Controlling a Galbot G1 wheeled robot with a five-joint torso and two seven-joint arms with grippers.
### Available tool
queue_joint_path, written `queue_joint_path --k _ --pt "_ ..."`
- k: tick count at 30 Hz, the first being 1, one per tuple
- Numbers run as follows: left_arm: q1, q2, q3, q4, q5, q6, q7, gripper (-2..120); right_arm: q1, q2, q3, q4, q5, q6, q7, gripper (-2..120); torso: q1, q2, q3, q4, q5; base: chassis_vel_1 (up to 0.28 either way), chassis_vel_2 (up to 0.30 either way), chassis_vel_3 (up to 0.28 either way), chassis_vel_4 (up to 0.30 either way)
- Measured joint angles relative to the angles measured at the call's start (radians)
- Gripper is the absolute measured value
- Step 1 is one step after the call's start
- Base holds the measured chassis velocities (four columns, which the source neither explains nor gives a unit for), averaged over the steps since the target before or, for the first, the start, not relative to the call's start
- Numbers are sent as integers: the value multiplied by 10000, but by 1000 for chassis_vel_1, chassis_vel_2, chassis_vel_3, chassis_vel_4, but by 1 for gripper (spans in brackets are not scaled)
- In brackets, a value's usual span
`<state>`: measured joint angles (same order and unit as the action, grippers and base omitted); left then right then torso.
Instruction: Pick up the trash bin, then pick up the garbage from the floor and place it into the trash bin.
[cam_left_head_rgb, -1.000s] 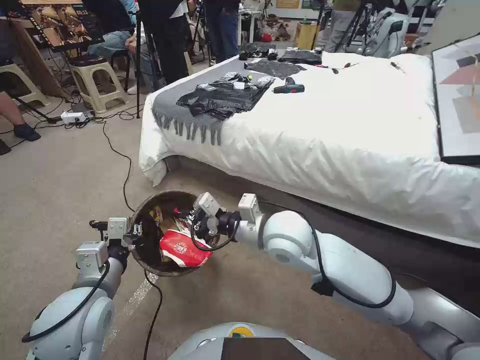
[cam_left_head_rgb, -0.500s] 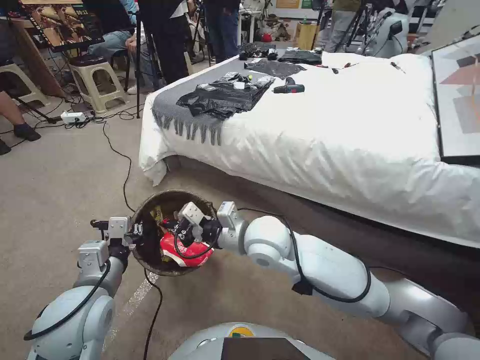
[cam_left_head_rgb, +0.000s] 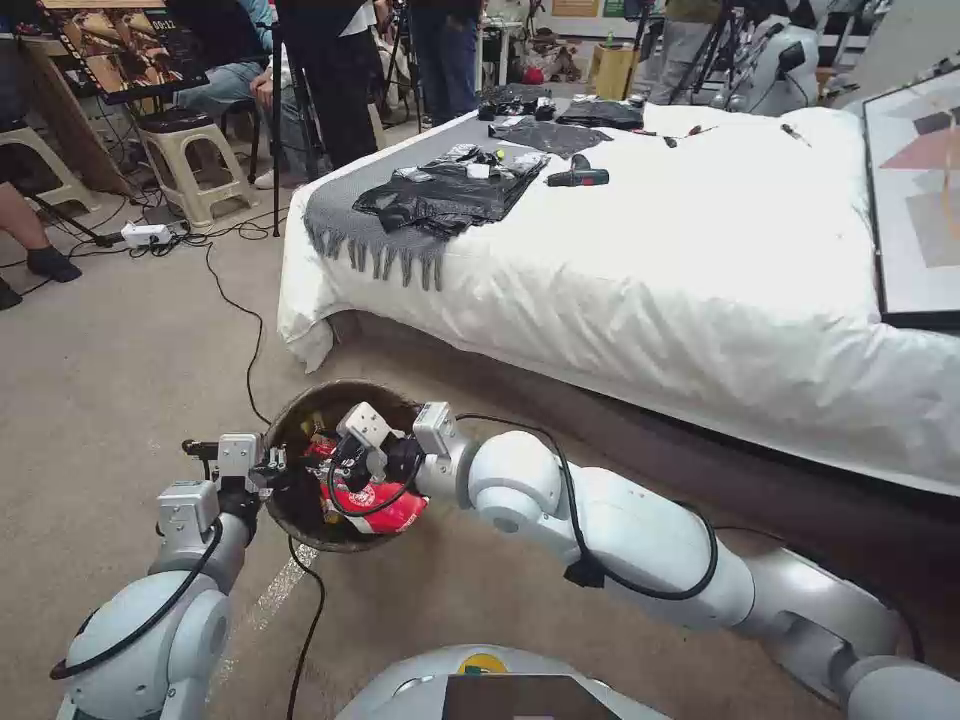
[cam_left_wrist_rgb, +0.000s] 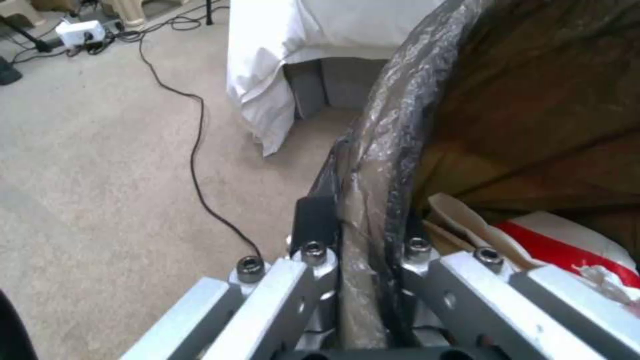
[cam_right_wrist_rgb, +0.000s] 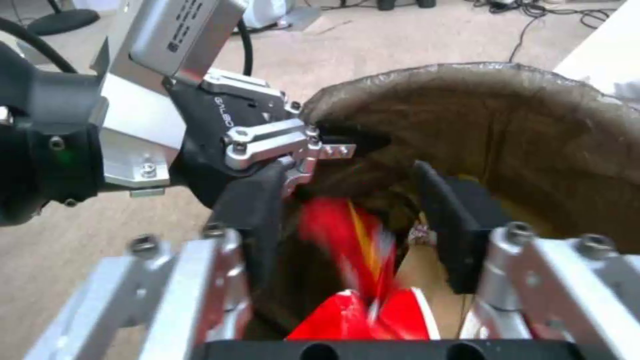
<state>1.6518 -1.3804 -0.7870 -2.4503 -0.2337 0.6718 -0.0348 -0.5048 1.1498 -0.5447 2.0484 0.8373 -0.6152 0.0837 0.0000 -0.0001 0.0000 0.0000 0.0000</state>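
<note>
So the small round trash bin with the crinkled dark brown-black bag folded over its rim (cam_left_head_rgb: 300, 425) is off the carpet near the robot's front, just off the near left corner of the white-sheeted bed (cam_left_head_rgb: 700, 270). The left gripper (cam_left_wrist_rgb: 363, 250) is pinching the bin's left rim, one finger inside and one outside, bag and wall squeezed between them. That single pinch looks like the only thing carrying it.

The right gripper (cam_right_wrist_rgb: 360, 210) is poked into the bin's mouth from the right, fingers spread apart, with a red-and-yellow wrapper between them and the crushed red-and-white paper cup (cam_left_head_rgb: 375, 500) below. It reads to me like the wrapper is let go or right at that point, but the red is smeared in the right wrist view, so I can't tell if it's touching a finger.

What I'd worry about:
- The cup sits high in the bin on top of other litter, near the close rim. If the wrapper clings to a pad, pulling the arm out could flick it back over the edge onto the floor.
- The right fingers are close to the bag-covered wall. Snagging that loose plastic on the way out could drag the liner up or tug the bin.
- Any sideways knock works against a one-sided rim pinch on slippery bag film, so the bin could swing or slip out.
</note>
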Motion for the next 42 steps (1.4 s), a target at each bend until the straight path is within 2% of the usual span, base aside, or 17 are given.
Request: queue_joint_path --k 2,3,4,5,7,9,12,18,42 --pt "-3 -1 0 2 0 -1 1 3 11 14 -1 -7 -4 0 13 59 0 0 0 0 0 0 0 0 0" --pt "-3 -1 0 2 0 -1 1 3 11 14 -1 -7 -4 0 13 59 0 0 0 0 0 0 0 0 0" --pt "-3 -2 -1 5 0 -1 2 3 20 20 0 -7 -4 0 20 65 0 0 0 0 0 0 0 0 0" --pt "-5 -4 -1 7 0 -2 3 3 29 24 1 -8 -4 0 25 66 0 0 0 0 0 0 0 0 0" --pt "-6 -10 -2 9 0 -3 3 3 42 27 16 -15 -9 4 41 78 0 1 0 0 0 0 0 0 0" --pt "-5 -11 -2 11 0 -4 4 3 46 23 21 -15 -9 5 42 80 0 1 0 0 0 0 0 0 0" --pt "-7 -12 -2 14 -1 -5 6 3 52 -10 48 -10 -9 7 48 96 0 1 0 0 0 0 0 0 0" --pt "-19 -17 -10 24 -6 -6 6 3 52 -56 130 38 -9 35 112 100 0 1 0 0 1 0 0 0 0" --pt "-60 -44 0 64 -12 -8 6 3 54 -523 694 586 369 45 230 100 0 0 0 0 1 0 0 0 0"
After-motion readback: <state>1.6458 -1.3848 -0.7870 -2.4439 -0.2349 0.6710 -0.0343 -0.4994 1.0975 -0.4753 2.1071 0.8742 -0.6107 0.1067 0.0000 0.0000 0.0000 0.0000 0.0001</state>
